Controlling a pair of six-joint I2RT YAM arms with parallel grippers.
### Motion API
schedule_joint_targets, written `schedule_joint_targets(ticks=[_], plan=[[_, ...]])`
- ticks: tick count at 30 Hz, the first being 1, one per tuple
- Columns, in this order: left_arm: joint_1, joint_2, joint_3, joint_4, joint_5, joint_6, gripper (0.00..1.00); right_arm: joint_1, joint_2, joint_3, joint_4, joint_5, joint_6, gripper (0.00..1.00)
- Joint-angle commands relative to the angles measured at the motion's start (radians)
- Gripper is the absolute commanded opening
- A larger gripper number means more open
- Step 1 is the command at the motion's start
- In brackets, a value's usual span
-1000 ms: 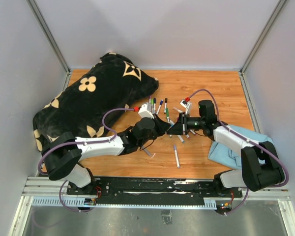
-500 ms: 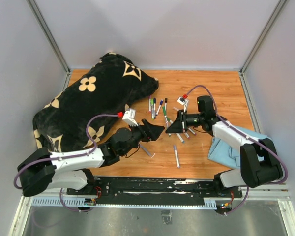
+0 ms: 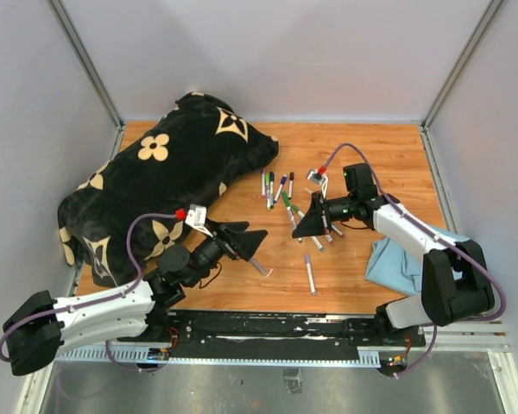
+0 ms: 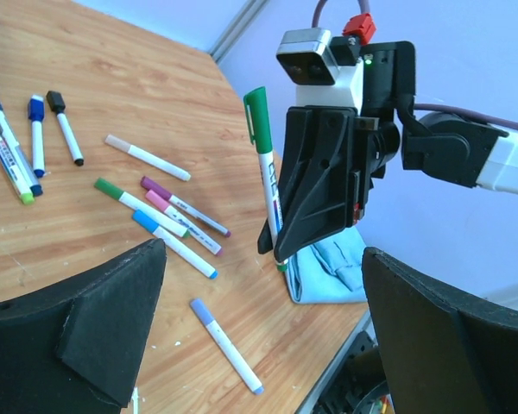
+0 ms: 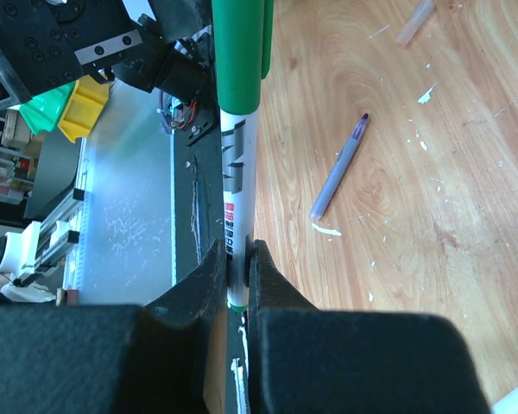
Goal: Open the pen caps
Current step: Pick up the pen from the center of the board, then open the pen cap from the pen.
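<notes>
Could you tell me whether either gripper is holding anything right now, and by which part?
The right gripper grips the green-capped marker by the end of its white barrel opposite the green cap; the left gripper is open and empty.

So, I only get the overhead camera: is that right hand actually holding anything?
Observer: Yes. The right hand is shut on a white plastic marker, pinching its barrel near the bottom end.
Operator: Is the cap off it?
Observer: No. The green plastic cap is on, at the top end, and the marker stands roughly upright above the table.
Operator: And the left hand?
Observer: The left hand is wide open and empty. It faces the marker without touching it.
</notes>
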Motion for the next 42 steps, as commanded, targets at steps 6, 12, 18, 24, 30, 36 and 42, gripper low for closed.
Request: schedule_joint_targets(ticks=[6,12,18,24,30,36,42], plan=[[0.039,-0.09,-0.06,0.083,0.049,0.03,1.0,0.009,-0.012,0.048,-0.092,-0.039,-0.107,0.01],[0.092,-0.059,-0.124,0.208,0.106,-0.031,0.99,0.009,-0.015,0.05,-0.102,-0.046,-0.116,0.01],[0.126,-0.035,-0.145,0.269,0.155,-0.059,0.99,0.009,-0.018,0.051,-0.102,-0.052,-0.118,0.01],[0.145,-0.03,-0.141,0.275,0.195,-0.071,0.99,0.009,-0.02,0.05,-0.103,-0.057,-0.118,0.01],[0.195,0.007,-0.136,0.362,0.325,-0.112,0.99,0.009,-0.019,0.051,-0.102,-0.066,-0.118,0.01],[0.312,0.17,-0.129,0.577,0.507,-0.268,0.99,0.01,-0.016,0.051,-0.103,-0.073,-0.118,0.01],[0.329,0.319,-0.082,0.722,0.585,-0.326,0.99,0.01,-0.031,0.048,-0.103,-0.071,-0.121,0.01]])
